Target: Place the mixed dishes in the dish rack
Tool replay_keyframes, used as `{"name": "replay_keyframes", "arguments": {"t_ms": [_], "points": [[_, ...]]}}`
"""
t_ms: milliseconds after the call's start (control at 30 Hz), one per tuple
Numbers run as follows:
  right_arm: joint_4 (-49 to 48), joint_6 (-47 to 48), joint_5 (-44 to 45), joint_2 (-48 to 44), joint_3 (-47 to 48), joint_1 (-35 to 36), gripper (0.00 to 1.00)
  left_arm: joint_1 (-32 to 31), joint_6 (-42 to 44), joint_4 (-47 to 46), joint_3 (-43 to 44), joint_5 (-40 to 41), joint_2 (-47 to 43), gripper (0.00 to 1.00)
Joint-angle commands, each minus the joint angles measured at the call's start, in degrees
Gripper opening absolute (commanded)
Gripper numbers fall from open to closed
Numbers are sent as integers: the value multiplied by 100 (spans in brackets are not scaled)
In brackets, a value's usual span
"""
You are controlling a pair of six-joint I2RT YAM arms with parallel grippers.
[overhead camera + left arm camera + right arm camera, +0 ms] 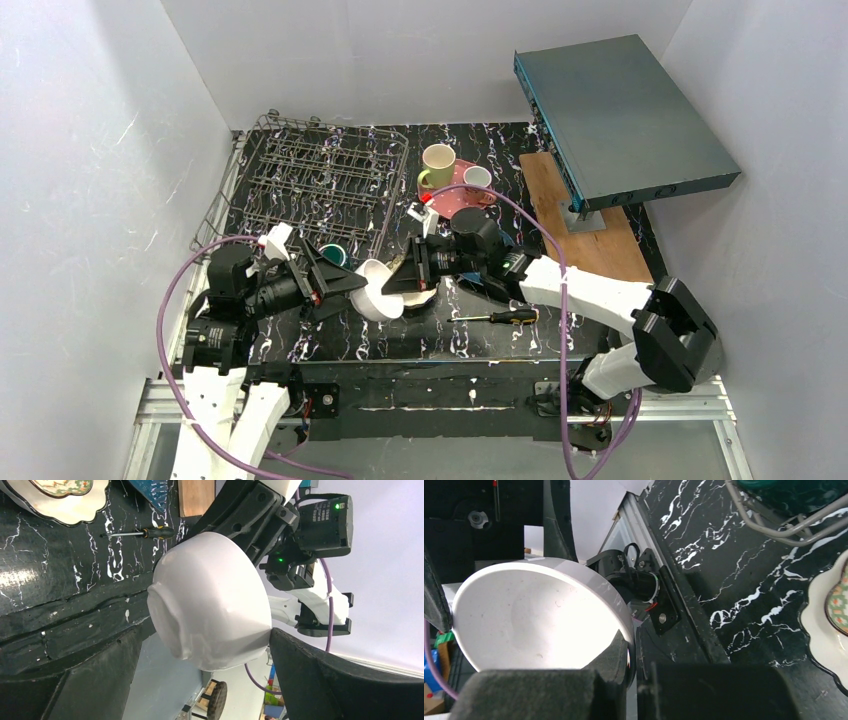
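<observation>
Right hand (392,283) grips white bowl (210,610) rim; left hand (357,285) spread around it; screwdriver (497,316) nearby.

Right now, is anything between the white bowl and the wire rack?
A green cup sits at the rack's near edge, roughly on the line from the bowl; the left gripper also reaches in from that side.

Smooth glazed white bowl (210,610), metal wire dish rack (320,185), marble-look table (400,335), wooden board (600,240)

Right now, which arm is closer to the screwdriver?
Right. The right arm passes close beside the screwdriver, its fingers gripping the white bowl; the left arm is beyond the bowl, farther left.
</observation>
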State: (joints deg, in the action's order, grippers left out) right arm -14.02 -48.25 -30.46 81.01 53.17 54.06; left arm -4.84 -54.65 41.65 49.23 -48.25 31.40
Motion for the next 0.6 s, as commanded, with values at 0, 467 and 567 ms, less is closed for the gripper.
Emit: {"name": "replay_keyframes", "arguments": {"t_ms": [0,467,567], "points": [[-837,-332,-504,188,417,9,1,1,-67,-145,-55,-211,-35,95],[-263,112,138,407,668,89,1,1,-159,-171,-127,-74,-84,72],[-138,237,243,428,734,143,1,1,-166,-166,-130,5,-107,68]]}}
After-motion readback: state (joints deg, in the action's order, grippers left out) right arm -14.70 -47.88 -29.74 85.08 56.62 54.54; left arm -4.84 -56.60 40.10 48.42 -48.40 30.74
